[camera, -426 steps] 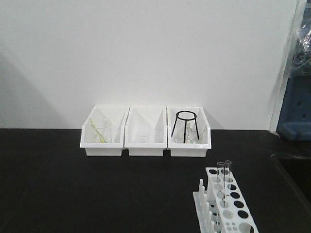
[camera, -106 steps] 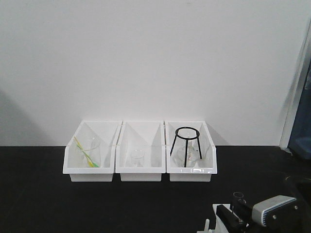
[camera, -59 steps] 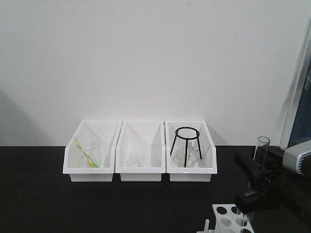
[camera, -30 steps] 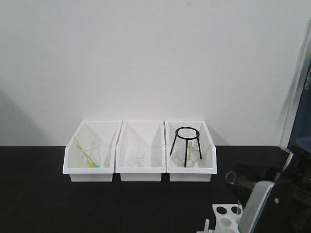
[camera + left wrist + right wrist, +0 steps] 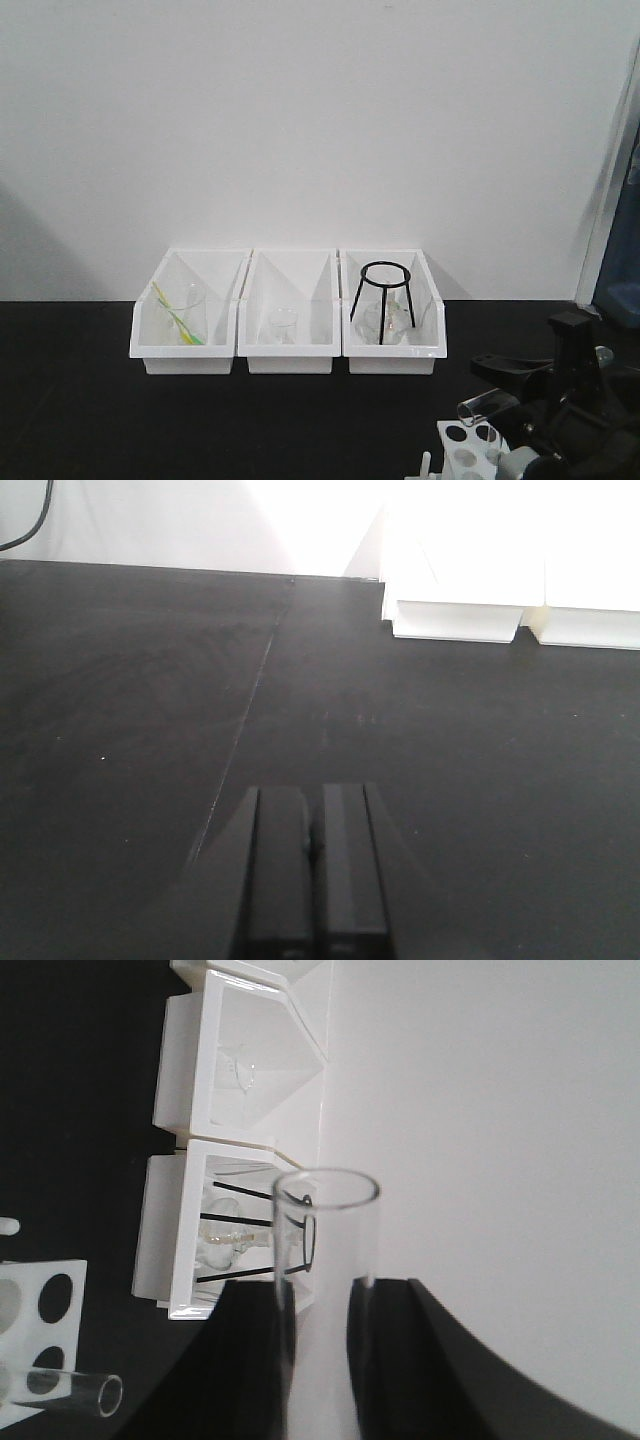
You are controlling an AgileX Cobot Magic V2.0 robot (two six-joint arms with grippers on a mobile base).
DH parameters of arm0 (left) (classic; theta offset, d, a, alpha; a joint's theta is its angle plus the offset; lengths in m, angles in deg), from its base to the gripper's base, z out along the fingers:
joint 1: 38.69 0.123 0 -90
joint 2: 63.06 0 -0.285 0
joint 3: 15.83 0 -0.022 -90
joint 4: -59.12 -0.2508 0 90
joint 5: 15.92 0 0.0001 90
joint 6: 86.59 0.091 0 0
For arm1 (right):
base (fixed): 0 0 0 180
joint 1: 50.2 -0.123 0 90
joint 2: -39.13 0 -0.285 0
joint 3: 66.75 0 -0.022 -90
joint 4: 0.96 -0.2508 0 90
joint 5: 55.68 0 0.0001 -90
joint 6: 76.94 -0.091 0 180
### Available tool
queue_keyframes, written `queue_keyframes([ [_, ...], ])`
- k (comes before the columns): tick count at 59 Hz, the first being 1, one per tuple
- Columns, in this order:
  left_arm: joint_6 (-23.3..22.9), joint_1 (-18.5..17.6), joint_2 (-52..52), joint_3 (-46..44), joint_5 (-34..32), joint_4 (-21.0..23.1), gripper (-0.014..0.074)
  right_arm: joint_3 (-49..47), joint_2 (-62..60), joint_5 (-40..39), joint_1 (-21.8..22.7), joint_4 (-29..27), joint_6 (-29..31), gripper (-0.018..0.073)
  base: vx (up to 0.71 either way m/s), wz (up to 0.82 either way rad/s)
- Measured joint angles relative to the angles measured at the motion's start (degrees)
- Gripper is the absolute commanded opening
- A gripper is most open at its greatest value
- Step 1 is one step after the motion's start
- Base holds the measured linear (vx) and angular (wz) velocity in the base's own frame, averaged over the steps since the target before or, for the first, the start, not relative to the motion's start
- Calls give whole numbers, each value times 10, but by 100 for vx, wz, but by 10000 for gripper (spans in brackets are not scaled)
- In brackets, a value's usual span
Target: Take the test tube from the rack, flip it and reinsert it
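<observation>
Clamped in the right gripper (image 5: 322, 1305), the test tube (image 5: 485, 406), upright earlier, lies sideways above the rack (image 5: 468, 438), half flipped.

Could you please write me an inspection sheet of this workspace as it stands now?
Surface: black table, matte, with a faint seam line.
Job's things: test tube is out of the rack, held roughly horizontal; a second tube stands in the rack.
Clutter: three white bins along the wall, holding glass beakers and a black tripod.
Grippers: right gripper shut on the test tube; left gripper shut, holding nothing, above the table.
Cables: one dark cable against the wall, in the left wrist view.
Surroundings: white wall; blue object at the right edge, unclear what.
</observation>
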Motion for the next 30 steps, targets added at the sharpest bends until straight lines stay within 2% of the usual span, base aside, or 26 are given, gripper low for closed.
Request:
queue_keyframes([
  [4,0,0,0,0,0,0,-6,0,0,0,0,-16,-19,155,0,0],
  [14,0,0,0,0,0,0,-6,0,0,-6,0,-134,-116,155,0,0],
  [22,0,0,0,0,0,0,-6,0,0,-22,0,-293,-207,155,0,0],
  [24,0,0,0,0,0,0,-6,0,0,-24,0,-349,-230,155,0,0],
  [30,0,0,0,0,0,0,-6,0,0,-25,0,-481,-272,155,0,0],
])
